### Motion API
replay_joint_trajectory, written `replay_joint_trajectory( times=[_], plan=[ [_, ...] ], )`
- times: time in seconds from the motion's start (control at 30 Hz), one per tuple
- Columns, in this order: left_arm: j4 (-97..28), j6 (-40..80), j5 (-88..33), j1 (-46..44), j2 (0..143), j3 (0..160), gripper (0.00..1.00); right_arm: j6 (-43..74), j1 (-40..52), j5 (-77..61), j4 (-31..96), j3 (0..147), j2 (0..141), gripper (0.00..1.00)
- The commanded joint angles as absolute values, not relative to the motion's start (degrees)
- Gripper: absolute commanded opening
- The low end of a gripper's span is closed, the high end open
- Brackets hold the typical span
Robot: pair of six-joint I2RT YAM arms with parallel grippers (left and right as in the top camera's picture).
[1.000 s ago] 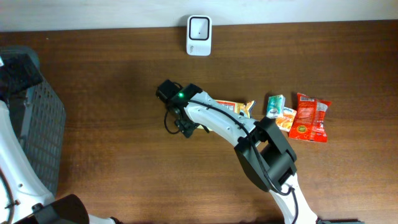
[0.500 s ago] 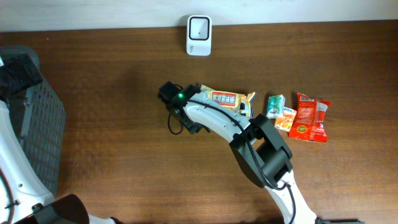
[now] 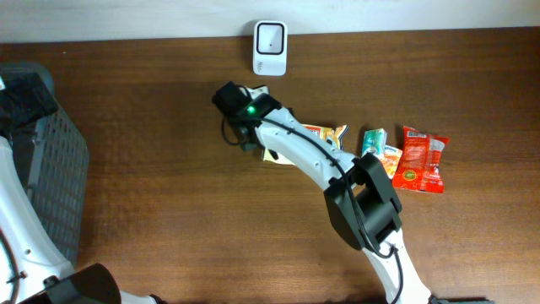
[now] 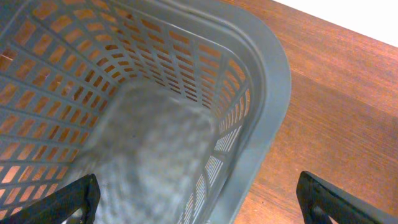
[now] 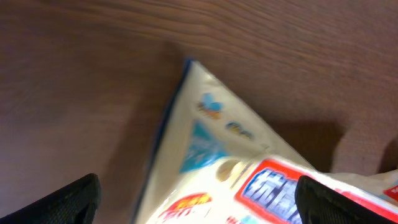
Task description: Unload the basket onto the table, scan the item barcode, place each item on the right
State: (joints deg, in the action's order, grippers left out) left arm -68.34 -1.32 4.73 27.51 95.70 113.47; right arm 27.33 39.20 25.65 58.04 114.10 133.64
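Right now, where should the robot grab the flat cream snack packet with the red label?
Probably across the narrow width of the flat cream snack packet, near its pointed end, coming straight down. It lies flat on the brown wooden table, so nothing sticks up to catch from the side. The open right gripper hangs above it.

grey mesh basket (image 4: 267,74), brown wood table (image 3: 169,211), white scanner (image 3: 270,48), red bag (image 3: 420,160), cream pkt (image 5: 211,143)

Open table (image 3: 152,194) lies between basket (image 3: 59,169) and right arm (image 3: 304,156); scanner (image 3: 270,36) front seems unblocked.
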Motion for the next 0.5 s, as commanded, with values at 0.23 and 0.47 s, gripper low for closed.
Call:
replay_joint_trajectory(
  times=[0.23,0.47],
  plan=[
    [-68.3,-2.2,4.8,27.7,95.5,113.5,0.99,28.5,38.2,24.5,59.5,113.8,142.9,0.99],
    [-68.3,-2.2,4.8,27.7,95.5,113.4,0.99,26.1,38.2,16.3,62.2,113.8,143.7,0.11]
  ],
)
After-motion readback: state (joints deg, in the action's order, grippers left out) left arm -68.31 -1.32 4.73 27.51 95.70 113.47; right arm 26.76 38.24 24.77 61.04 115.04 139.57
